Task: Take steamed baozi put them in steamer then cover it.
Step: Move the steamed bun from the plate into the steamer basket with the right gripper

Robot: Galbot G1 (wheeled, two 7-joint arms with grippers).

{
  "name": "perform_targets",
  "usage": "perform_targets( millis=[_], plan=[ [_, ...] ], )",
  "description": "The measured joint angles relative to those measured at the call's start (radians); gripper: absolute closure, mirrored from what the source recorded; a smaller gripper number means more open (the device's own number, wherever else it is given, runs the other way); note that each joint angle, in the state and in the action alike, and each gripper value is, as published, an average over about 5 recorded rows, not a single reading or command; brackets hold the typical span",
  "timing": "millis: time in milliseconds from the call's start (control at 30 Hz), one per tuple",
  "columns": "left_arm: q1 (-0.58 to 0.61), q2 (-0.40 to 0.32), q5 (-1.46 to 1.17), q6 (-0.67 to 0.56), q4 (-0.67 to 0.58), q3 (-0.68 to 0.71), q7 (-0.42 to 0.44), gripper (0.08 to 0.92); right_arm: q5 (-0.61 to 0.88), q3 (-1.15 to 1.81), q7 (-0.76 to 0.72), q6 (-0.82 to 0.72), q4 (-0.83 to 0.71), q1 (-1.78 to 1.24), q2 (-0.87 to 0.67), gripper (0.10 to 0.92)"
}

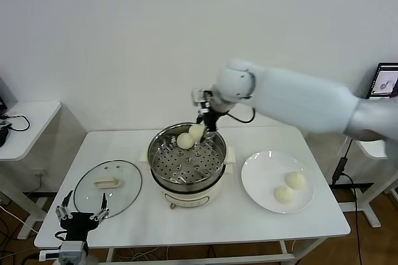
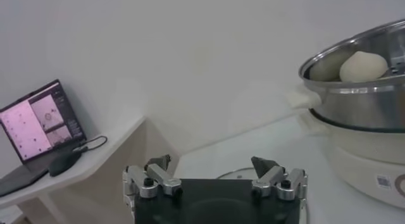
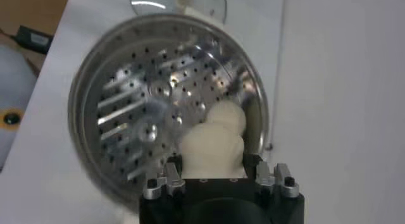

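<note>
The steamer [image 1: 157,167] stands mid-table on its cream base, perforated tray [image 3: 139,99] bare over most of it. My right gripper [image 1: 200,134] is over its back rim, shut on a steamed baozi [image 3: 212,149], held up near the rim. A second baozi [image 1: 185,141] lies on the tray beside it, touching it in the right wrist view [image 3: 229,118]. Two more baozi [image 1: 295,180] [image 1: 283,195] lie on the white plate [image 1: 261,172]. The glass cover [image 1: 107,187] lies flat left of the steamer. My left gripper [image 1: 82,213] is open and empty at the table's front left.
A side table with cables [image 1: 18,122] stands to the left, with a laptop [image 2: 41,121] on it in the left wrist view. A screen [image 1: 387,80] stands at the far right. The steamer wall [image 2: 361,108] shows in the left wrist view.
</note>
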Motion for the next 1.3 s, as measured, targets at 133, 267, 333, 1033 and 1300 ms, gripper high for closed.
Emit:
perform_targets(
  millis=[133, 267, 333, 1033, 1300],
  plan=[
    [0.0, -0.002, -0.002, 0.0, 0.0, -0.003, -0.001, 0.177, 0.011, -0.002, 0.027, -0.029, -0.05, -0.038, 0.062, 0.423],
    [-0.002, -0.003, -0.003, -0.001, 0.001, -0.006, -0.001, 0.177, 0.025, 0.002, 0.051, -0.051, -0.1, -0.073, 0.115, 0.423],
    [-0.002, -0.004, -0.004, -0.002, 0.002, -0.007, -0.002, 0.177, 0.03, 0.005, 0.062, -0.061, -0.123, -0.089, 0.139, 0.423],
    [-0.005, -0.002, -0.007, -0.005, 0.008, -0.007, -0.005, 0.177, 0.021, 0.033, 0.101, -0.12, -0.296, -0.185, 0.294, 0.423],
    [-0.002, -0.006, -0.006, -0.005, 0.004, -0.003, -0.005, 0.177, 0.016, 0.035, 0.087, -0.123, -0.298, -0.187, 0.298, 0.324]
  ],
)
